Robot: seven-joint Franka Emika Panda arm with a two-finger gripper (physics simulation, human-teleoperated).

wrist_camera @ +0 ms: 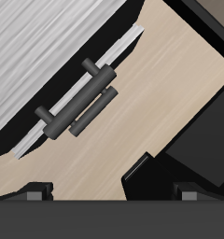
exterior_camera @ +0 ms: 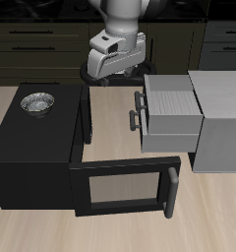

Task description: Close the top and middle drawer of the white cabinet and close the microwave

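Note:
The white cabinet [exterior_camera: 224, 118] stands beside the microwave [exterior_camera: 31, 148]. Its top drawer [exterior_camera: 172, 96] and middle drawer [exterior_camera: 174, 130] are both pulled out toward the microwave, and the middle one reaches slightly farther. Their dark handles [exterior_camera: 137, 110] face the gap. The microwave door [exterior_camera: 120, 189] is swung wide open toward the table's front edge. My gripper [exterior_camera: 108, 79] hangs open and empty above the back of the gap. The wrist view shows the ribbed top of the top drawer [wrist_camera: 39, 56], both handles [wrist_camera: 77, 95], the microwave [wrist_camera: 200, 103] and my fingertips [wrist_camera: 35, 190], far apart.
A small metal bowl [exterior_camera: 36, 101] sits on top of the microwave. Dark background cabinets [exterior_camera: 41, 44] run along the back. The door's long bar handle [exterior_camera: 172, 192] stands out near the table's front edge, below the drawers.

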